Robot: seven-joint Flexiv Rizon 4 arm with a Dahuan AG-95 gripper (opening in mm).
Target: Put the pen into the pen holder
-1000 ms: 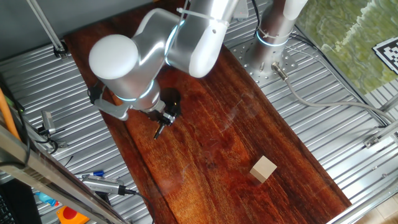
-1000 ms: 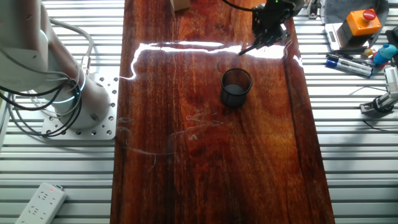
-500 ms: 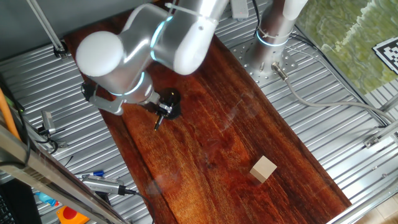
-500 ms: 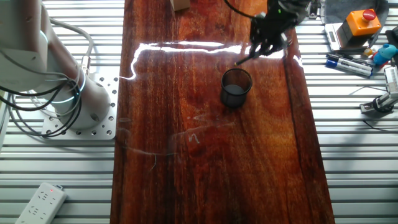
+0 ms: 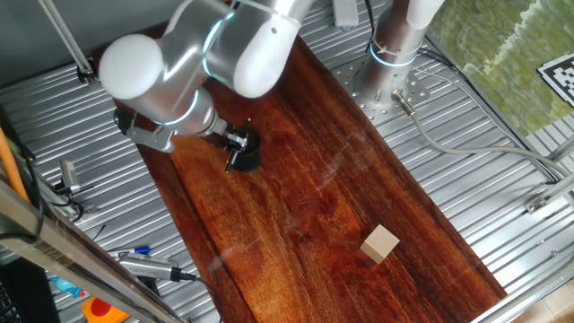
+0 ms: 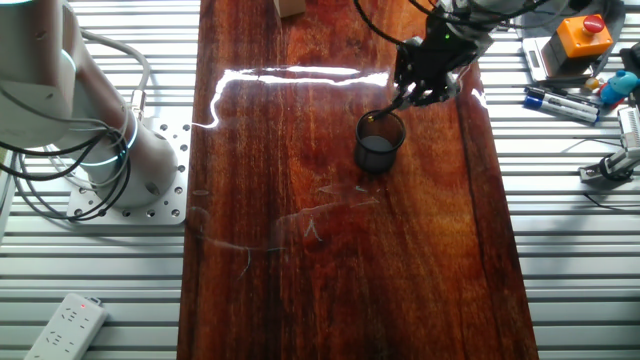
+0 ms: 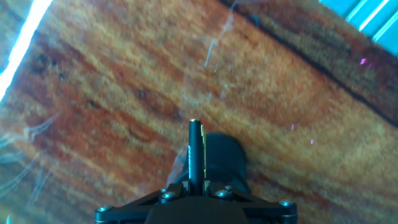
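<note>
My gripper (image 6: 425, 82) is shut on the thin black pen (image 7: 195, 155), which sticks out ahead of the fingers in the hand view with its pale tip forward. In the other fixed view the pen (image 6: 397, 102) slants down to the rim of the pen holder (image 6: 380, 143), a small black round cup on the wooden board. In one fixed view the gripper (image 5: 235, 144) hovers at the cup (image 5: 247, 160) with the pen (image 5: 230, 162) pointing down beside it. In the hand view the cup (image 7: 225, 163) lies just right of the pen.
A tan wooden cube (image 5: 379, 243) sits far down the board (image 5: 305, 197). Blue-and-silver markers (image 6: 560, 103) and an orange box (image 6: 582, 36) lie off the board on the metal table. The arm's base (image 6: 110, 140) stands at the board's left side.
The gripper has carried the pen toward the cup; the pen's lower end went from the bare board beside the cup to the cup's rim.
</note>
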